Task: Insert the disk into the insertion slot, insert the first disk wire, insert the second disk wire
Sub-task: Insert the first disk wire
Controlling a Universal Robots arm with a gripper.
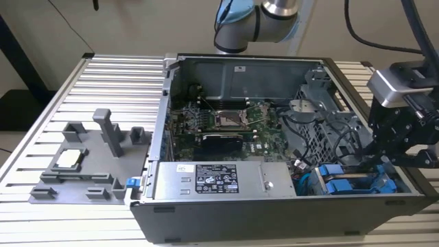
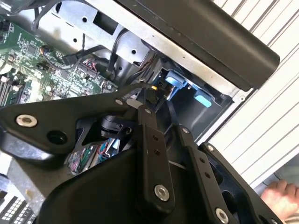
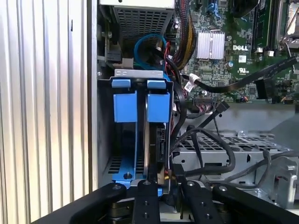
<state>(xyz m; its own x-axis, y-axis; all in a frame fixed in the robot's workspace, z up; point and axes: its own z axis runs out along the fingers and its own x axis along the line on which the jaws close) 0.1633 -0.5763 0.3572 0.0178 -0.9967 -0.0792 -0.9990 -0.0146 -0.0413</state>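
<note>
The disk stands edge-on in the insertion slot, a grey metal bay in the case corner. Its blue carrier is beside a second blue carrier. In the exterior view the blue carriers sit at the case's lower right, with my gripper just above them. In both wrist views the black fingers close in at the disk's rear edge. Nothing is pinched between the tips of my gripper.
A silver labelled power-supply box lies along the case's front. The green motherboard fills the middle. Loose black cables loop beside the bay. A grey fixture sits at the exterior view's left. A person's hand rests outside the case.
</note>
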